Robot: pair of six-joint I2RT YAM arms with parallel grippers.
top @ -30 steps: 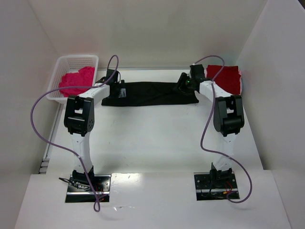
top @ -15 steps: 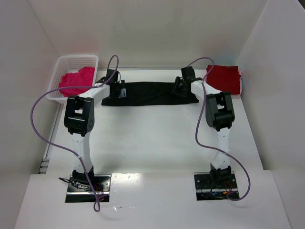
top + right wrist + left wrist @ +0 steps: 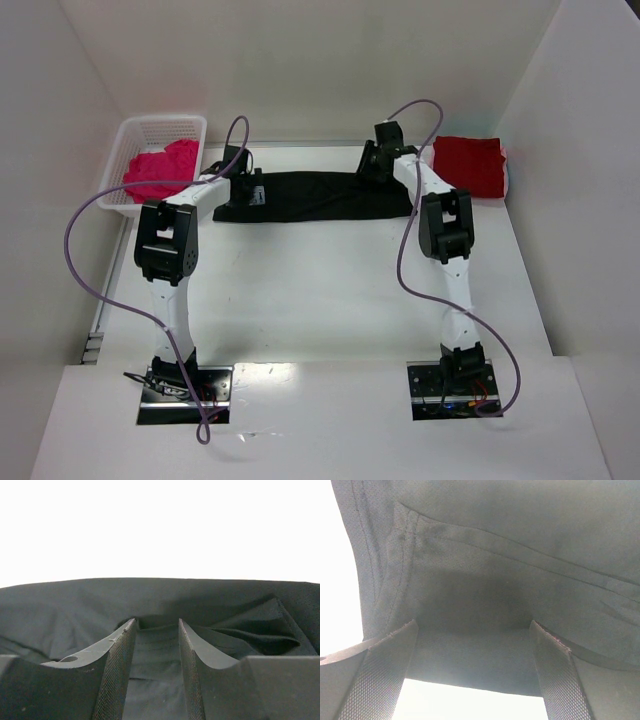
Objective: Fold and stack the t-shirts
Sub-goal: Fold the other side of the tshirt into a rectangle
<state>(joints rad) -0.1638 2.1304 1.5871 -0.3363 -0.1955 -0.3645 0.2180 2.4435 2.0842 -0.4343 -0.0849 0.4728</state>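
The black t-shirt (image 3: 310,195) lies as a long folded strip across the back of the table. My left gripper (image 3: 245,186) is down at its left end, open. In the left wrist view the left gripper (image 3: 474,626) has its jaws wide apart over the shirt's edge (image 3: 510,555). My right gripper (image 3: 373,164) sits at the strip's back edge near the right end. In the right wrist view the right gripper (image 3: 156,623) is part open over folds of black t-shirt (image 3: 60,605). The dark red t-shirt (image 3: 470,165) lies folded at the back right. The magenta-pink t-shirt (image 3: 160,170) is in the basket.
A white mesh basket (image 3: 165,125) stands at the back left corner. White walls close in the table at the left, back and right. Purple cables loop beside both arms.
My right arm has swung left and back, from the shirt's right end to its back edge, and its jaws have narrowed a little. The left arm has not moved.
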